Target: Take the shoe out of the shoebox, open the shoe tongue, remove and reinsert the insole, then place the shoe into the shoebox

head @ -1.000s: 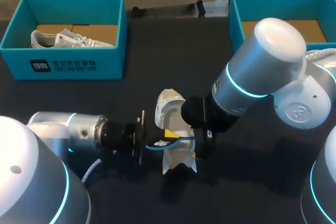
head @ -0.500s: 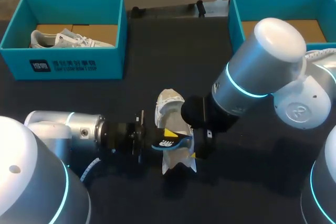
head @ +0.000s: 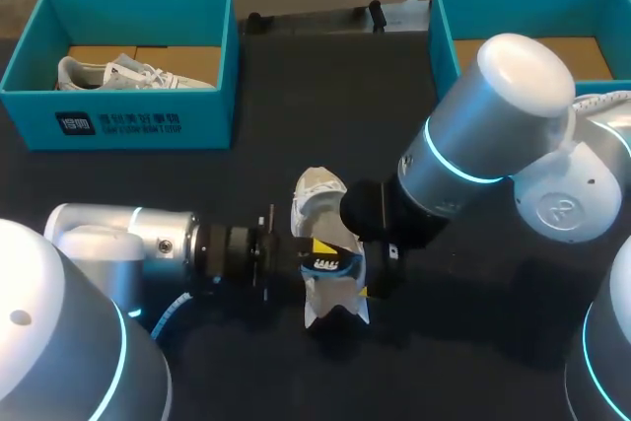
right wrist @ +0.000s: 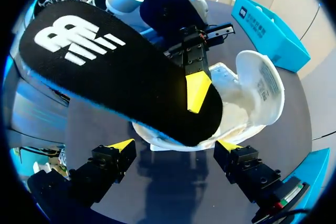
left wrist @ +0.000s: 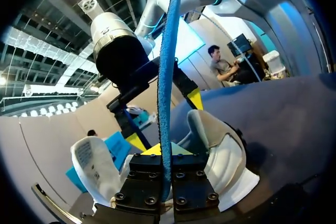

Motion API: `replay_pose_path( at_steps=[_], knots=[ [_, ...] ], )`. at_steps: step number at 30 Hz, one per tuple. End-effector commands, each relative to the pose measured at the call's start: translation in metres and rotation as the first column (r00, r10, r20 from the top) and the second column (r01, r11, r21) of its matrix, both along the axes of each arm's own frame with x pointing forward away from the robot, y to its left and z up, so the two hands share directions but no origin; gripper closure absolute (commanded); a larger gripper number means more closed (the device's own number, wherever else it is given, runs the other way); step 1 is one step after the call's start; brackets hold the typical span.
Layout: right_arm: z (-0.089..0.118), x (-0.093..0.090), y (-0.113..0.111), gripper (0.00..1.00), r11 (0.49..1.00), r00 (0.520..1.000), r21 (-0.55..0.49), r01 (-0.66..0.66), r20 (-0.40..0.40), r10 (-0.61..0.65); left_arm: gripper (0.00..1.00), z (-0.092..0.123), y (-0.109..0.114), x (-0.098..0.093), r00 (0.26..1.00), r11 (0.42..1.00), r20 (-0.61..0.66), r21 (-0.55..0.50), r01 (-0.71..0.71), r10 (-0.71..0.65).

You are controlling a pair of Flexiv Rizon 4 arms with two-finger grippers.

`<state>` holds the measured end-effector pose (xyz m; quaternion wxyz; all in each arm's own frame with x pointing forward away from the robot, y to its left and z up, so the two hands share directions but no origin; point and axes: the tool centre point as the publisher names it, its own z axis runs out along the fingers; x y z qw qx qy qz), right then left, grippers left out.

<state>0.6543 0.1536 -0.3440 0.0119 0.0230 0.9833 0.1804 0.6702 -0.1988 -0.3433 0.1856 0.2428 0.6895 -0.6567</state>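
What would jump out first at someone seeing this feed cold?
The black insole with its white logo, clamped in the left tool and held over the middle of the table. Right under it lies the white shoe, tongue folded open, with the right arm reaching in over it. A teal shoebox at the table's back left holds a second shoe.

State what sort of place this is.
Probably a robot lab bench for shoe-handling trials: a dark table with a teal left shoebox holding a sneaker and a right shoebox; left arm and right arm at a white shoe, the left jaws clamped on its insole.
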Motion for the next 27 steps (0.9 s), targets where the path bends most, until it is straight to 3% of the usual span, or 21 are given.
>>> replay_pose_path(
  at_steps=[1, 2, 3, 4, 10, 17, 23, 24, 25, 27],
  knots=[
    [-0.001, -0.001, 0.001, 0.00, 1.000, 1.000, -0.001, 0.003, 0.004, -0.003, 1.00, 0.006, 0.000, -0.004, 1.000, 1.000, 0.002, 0.003, -0.008, 0.008],
    [-0.001, -0.001, 0.001, 0.00, 1.000, 1.000, -0.001, 0.003, 0.004, -0.003, 1.00, 0.008, 0.001, -0.005, 1.000, 1.000, 0.003, 0.001, -0.007, 0.007],
    [-0.001, -0.001, 0.001, 0.00, 1.000, 1.000, -0.001, 0.003, 0.004, -0.003, 0.89, 0.011, 0.001, -0.007, 1.000, 1.000, 0.008, -0.006, -0.002, 0.002],
    [-0.001, -0.001, 0.001, 0.00, 1.000, 1.000, -0.001, 0.003, 0.004, -0.003, 0.73, 0.014, 0.002, -0.009, 1.000, 1.000, 0.011, -0.009, 0.002, -0.002],
    [-0.001, -0.001, 0.001, 0.00, 1.000, 1.000, -0.001, 0.003, 0.004, -0.003, 0.65, 0.028, 0.004, -0.015, 0.999, 1.000, 0.037, -0.022, 0.014, -0.013],
    [-0.001, -0.001, 0.001, 0.00, 1.000, 1.000, -0.001, 0.003, 0.004, -0.003, 0.68, 0.038, 0.002, -0.024, 0.997, 0.999, 0.067, -0.028, 0.040, -0.038],
    [-0.001, -0.001, 0.001, 0.00, 1.000, 1.000, -0.001, 0.003, 0.004, -0.003, 0.72, 0.038, -0.005, -0.028, 0.994, 0.997, 0.085, 0.025, 0.069, -0.071],
    [-0.001, -0.001, 0.001, 0.00, 1.000, 1.000, -0.001, 0.003, 0.004, -0.003, 0.78, 0.037, -0.006, -0.028, 0.993, 0.997, 0.086, 0.036, 0.073, -0.075],
    [-0.001, -0.001, 0.001, 0.00, 1.000, 1.000, -0.001, 0.003, 0.004, -0.003, 0.98, 0.035, -0.006, -0.028, 0.993, 0.996, 0.095, 0.048, 0.071, -0.075],
    [-0.001, -0.001, 0.001, 0.00, 1.000, 1.000, -0.001, 0.003, 0.004, -0.003, 1.00, 0.031, -0.007, -0.027, 0.992, 0.996, 0.106, 0.058, 0.069, -0.075]
  ],
)
